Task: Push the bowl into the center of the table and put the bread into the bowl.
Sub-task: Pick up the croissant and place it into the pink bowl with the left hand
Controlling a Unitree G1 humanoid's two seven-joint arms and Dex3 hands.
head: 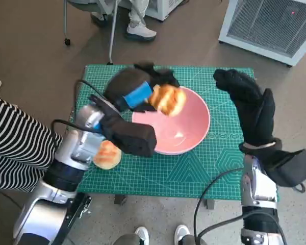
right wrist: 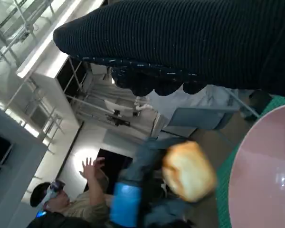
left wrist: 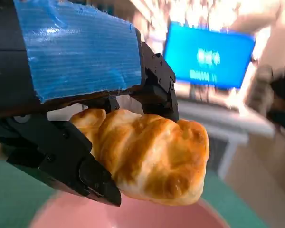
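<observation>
One Roll Over the Bowl, One Waiting on the Mat

Two pieces of bread were in play. The left hand [head: 143, 94] pinched a golden bread roll [head: 168, 100] between its black fingers [left wrist: 85, 175] and held it in the air above the far side of the pink bowl [head: 194, 127]. The bowl sat roughly mid-surface on the green mat [head: 214, 158], so the pushing step looked done and the placing step was in hand. A second roll [head: 107, 154] lay on the mat just beside the left forearm, outside the bowl. The right hand [head: 245, 97] hovered apart from the bowl, gloved fingers loosely spread, holding nothing. Next, the left hand would probably need to carry the roll further over the bowl's hollow, lower it and let go.
</observation>
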